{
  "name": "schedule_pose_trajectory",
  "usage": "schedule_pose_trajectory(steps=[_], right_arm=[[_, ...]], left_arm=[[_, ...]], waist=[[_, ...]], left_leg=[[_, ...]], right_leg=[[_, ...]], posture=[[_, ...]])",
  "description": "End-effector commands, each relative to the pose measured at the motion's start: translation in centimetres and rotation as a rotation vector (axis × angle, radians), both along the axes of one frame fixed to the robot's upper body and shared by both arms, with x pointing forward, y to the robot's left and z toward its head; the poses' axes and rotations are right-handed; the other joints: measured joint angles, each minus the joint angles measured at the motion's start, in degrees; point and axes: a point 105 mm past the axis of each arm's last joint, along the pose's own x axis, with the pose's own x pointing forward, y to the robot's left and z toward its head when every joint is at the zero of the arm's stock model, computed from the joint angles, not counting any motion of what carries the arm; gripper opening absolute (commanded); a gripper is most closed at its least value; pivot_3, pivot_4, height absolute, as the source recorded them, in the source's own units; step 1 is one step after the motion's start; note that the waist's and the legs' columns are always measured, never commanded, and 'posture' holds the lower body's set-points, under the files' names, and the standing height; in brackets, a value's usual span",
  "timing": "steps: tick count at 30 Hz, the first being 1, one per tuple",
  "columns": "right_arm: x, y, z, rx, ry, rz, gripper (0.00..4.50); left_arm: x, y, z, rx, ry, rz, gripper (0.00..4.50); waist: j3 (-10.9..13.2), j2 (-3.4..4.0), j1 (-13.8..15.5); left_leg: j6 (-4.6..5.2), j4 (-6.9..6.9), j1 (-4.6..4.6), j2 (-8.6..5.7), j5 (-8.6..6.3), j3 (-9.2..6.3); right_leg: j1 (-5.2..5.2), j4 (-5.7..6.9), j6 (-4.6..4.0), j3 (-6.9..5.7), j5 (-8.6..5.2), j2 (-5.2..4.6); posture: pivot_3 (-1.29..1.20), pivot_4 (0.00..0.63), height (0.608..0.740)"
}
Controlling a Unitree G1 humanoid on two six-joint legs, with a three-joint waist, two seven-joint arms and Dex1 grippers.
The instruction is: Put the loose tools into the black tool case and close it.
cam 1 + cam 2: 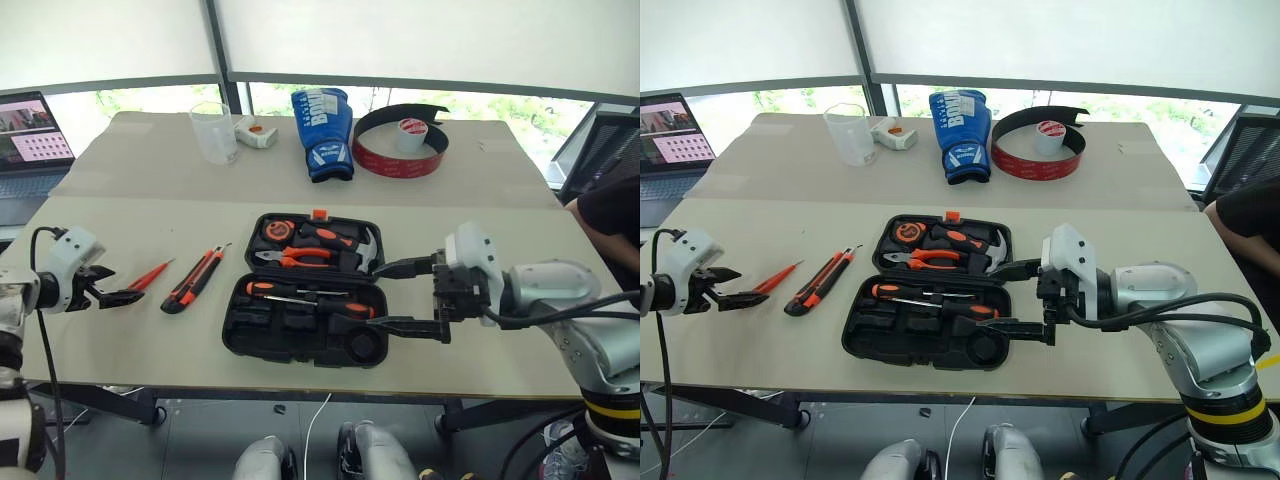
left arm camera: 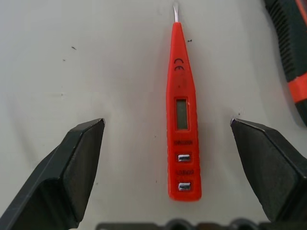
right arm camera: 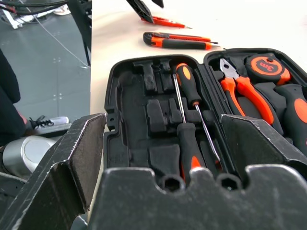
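Note:
The black tool case (image 1: 232, 332) lies open at the table's middle. Two orange-and-black screwdrivers (image 1: 300, 291) (image 3: 188, 84) rest in recesses of its near half. To its left, loose on the table, lie the orange-black utility knife (image 1: 192, 281) and, further left, the slim orange tester screwdriver (image 1: 150, 275) (image 2: 181, 124). My left gripper (image 1: 112, 285) (image 2: 168, 120) is open just above the tester's handle end, one finger on each side. At the case's right edge my right gripper (image 1: 392, 297) (image 3: 163, 116) hangs open, pointing left, nothing between its fingers.
The case's far half holds orange-handled pliers (image 1: 300, 258), a hammer (image 1: 345, 240) and a tape measure (image 1: 277, 230). At the table's back stand a clear cup (image 1: 213, 130), a blue boxing glove (image 1: 325, 130) and a red-black band (image 1: 400, 158). A laptop (image 1: 30, 135) sits far left.

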Motion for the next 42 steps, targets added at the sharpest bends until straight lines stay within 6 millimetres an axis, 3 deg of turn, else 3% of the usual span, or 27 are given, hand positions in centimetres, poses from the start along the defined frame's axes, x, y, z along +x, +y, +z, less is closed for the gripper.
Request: schedule_pose_trajectory(steps=[1,3,8,11,13,14,18,26,35,42], right_arm=[[-0.5,-0.3,1.6,0.007,-0.07,-0.014,4.5],[-0.5,-0.5,1.8,0.003,-0.08,-0.029,4.5],[-0.8,-1.0,2.0,0.0,-0.076,-0.055,4.5],[-1.1,-1.6,1.9,-0.015,-0.068,-0.08,4.5],[-1.7,-2.1,1.5,-0.02,-0.014,-0.087,4.5],[-2.3,-2.4,1.0,-0.04,0.027,-0.08,4.5],[-3.8,-2.6,-0.3,-0.091,0.094,-0.059,4.5],[-3.8,-2.3,-1.0,-0.082,0.089,-0.095,4.5],[-3.7,-1.6,-1.4,-0.057,0.08,-0.122,4.5],[-3.4,-1.6,-1.4,-0.053,0.06,-0.146,4.5]], left_arm=[[0.0,0.2,-1.0,0.02,0.067,0.001,3.94],[0.1,-0.3,-1.1,-0.003,0.066,-0.013,3.44],[1.0,-0.9,0.0,-0.039,-0.008,-0.04,1.54],[2.0,-2.1,2.7,-0.073,-0.104,-0.09,0.5],[2.4,-4.0,5.4,-0.087,-0.189,-0.209,0.42],[1.9,-6.1,7.0,-0.124,-0.21,-0.339,0.42],[-1.1,-13.0,9.5,-0.159,-0.182,-0.744,0.42],[-1.4,-19.3,5.9,0.05,-0.099,-1.038,0.42],[-0.8,-22.5,3.1,0.065,-0.046,-1.103,0.42],[-1.1,-22.8,2.0,0.092,0.006,-1.144,0.42]], waist=[[0.0,0.01,0.1],[0.0,0.0,0.1],[0.0,0.0,0.2],[0.0,-0.03,0.5],[0.1,-0.21,0.6],[0.1,-0.26,0.7],[0.1,-0.27,0.7],[0.1,-0.25,0.6],[0.1,-0.26,0.7],[0.1,-0.26,0.7]], left_leg=[[0.0,0.03,0.01,0.0,0.0,0.01],[0.0,0.05,0.03,0.0,0.0,0.0],[-0.01,0.06,0.14,0.01,0.01,-0.02],[0.01,0.09,0.09,0.01,0.01,-0.04],[0.03,0.16,0.01,0.01,0.0,-0.07],[0.04,0.25,-0.11,0.02,0.0,-0.14],[0.19,0.79,-0.5,0.05,-0.09,-0.31],[0.27,0.84,-0.28,0.03,-0.14,-0.28],[0.3,0.88,-0.39,0.03,-0.12,-0.31],[0.33,0.9,-0.4,0.02,-0.13,-0.32]], right_leg=[[0.0,0.02,0.0,0.03,0.0,0.0],[0.01,0.06,0.01,0.06,0.0,-0.01],[0.05,0.17,0.01,0.12,-0.01,-0.03],[0.04,0.17,0.01,0.1,-0.01,-0.03],[0.04,0.17,0.01,0.06,-0.01,-0.02],[-0.01,0.17,0.01,-0.01,-0.01,-0.02],[-0.1,0.18,0.0,-0.14,0.0,-0.04],[0.14,0.23,0.22,0.09,-0.01,0.03],[0.12,0.19,0.22,0.07,-0.01,0.08],[0.12,0.17,0.22,0.07,-0.02,0.07]], posture=[[0.0,0.15,0.727],[0.0,0.15,0.727],[0.0,0.15,0.727],[0.0,0.15,0.727],[0.0,0.15,0.727],[0.0,0.15,0.727],[0.0,0.15,0.727],[0.0,0.15,0.727],[0.0,0.15,0.727],[0.0,0.15,0.727]])
